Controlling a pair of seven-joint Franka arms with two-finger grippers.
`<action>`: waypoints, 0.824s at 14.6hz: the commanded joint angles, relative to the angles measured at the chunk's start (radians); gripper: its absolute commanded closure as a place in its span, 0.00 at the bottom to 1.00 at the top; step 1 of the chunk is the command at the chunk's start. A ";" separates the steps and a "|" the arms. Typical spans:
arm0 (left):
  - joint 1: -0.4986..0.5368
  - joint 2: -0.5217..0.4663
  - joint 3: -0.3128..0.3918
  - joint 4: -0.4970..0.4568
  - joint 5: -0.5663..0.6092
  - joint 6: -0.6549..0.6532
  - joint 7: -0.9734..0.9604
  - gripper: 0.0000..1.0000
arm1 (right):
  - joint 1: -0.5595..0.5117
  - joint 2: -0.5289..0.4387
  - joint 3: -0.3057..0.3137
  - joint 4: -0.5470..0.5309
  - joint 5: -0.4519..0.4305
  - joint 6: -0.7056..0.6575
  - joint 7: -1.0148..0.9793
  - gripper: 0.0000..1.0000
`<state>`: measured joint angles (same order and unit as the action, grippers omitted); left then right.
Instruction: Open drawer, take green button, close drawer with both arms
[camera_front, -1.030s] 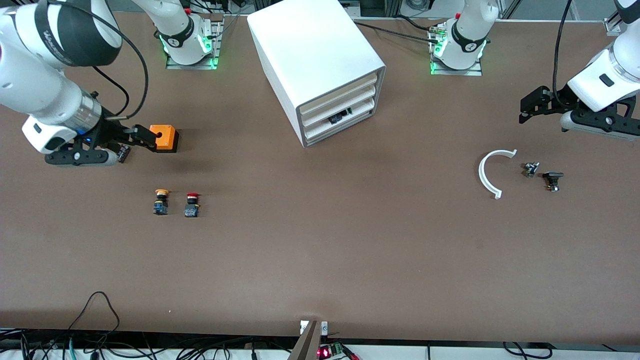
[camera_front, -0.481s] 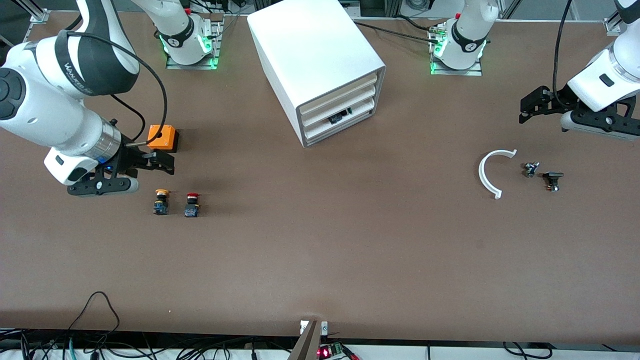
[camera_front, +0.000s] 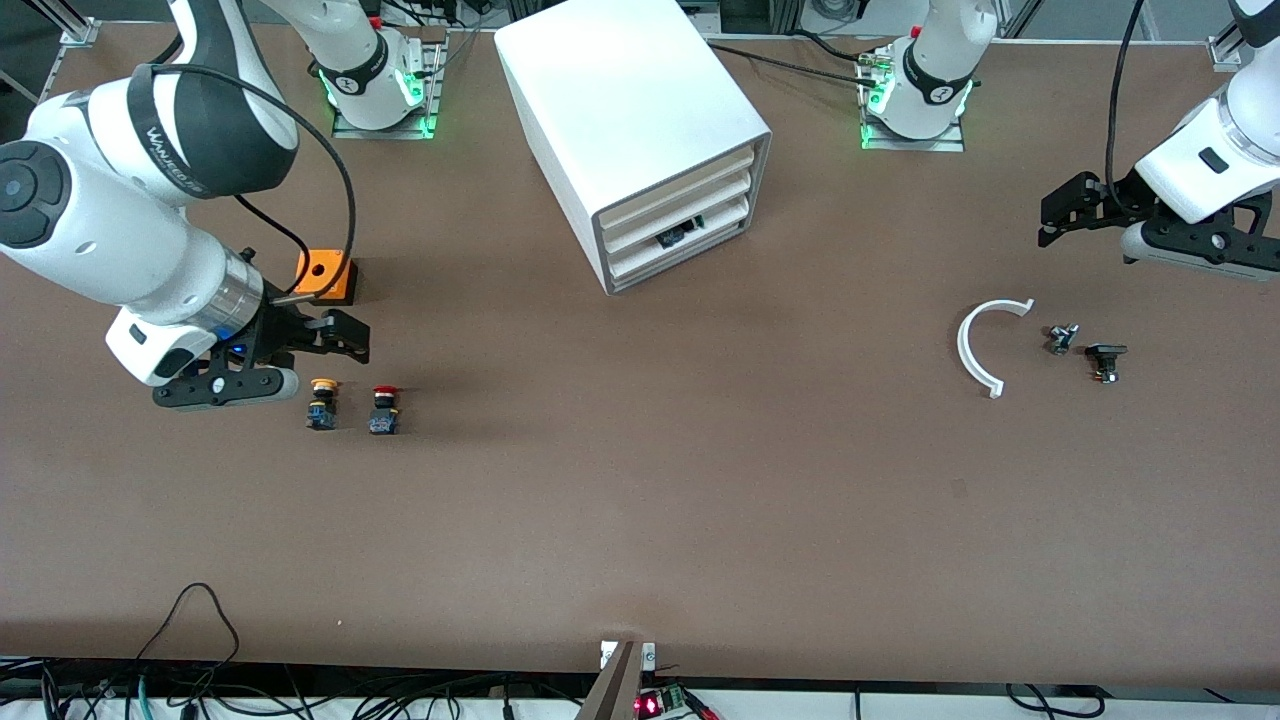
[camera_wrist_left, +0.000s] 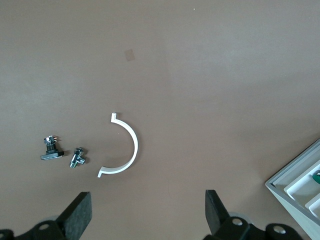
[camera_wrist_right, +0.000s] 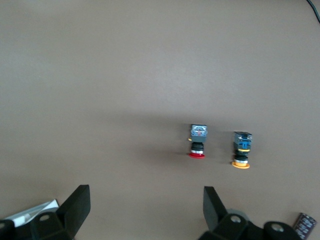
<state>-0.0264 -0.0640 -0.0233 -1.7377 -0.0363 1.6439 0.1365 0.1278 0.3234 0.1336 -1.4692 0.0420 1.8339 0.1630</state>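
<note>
You are still before the opening step: the drawer, upper centre of the front view, sits closed, the button is hidden, and both the right gripper at left and left gripper at right hang spread apart, needing to reach its front.

Right arm collar reads "WANJEEJS" (letters partly unclear).

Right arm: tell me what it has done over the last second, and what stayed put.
The right tool, open and empty, swung from beside the orange box toward the front camera; it now hangs near the yellow button and red button. The left tool, open, waits unmoved. The cabinet, its drawers and the white arc stayed put.
</note>
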 joint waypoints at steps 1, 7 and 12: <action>-0.009 -0.004 0.003 0.015 0.026 -0.021 -0.017 0.00 | 0.016 0.035 -0.003 0.066 0.006 -0.027 0.058 0.00; -0.009 -0.005 0.003 0.015 0.019 -0.044 -0.011 0.00 | 0.099 0.066 -0.003 0.131 0.006 -0.035 0.275 0.00; -0.001 0.032 0.006 0.015 -0.137 -0.182 0.003 0.00 | 0.177 0.075 -0.005 0.147 0.002 -0.030 0.461 0.00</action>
<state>-0.0262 -0.0567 -0.0220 -1.7380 -0.1084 1.5140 0.1366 0.2761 0.3784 0.1349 -1.3642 0.0420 1.8242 0.5411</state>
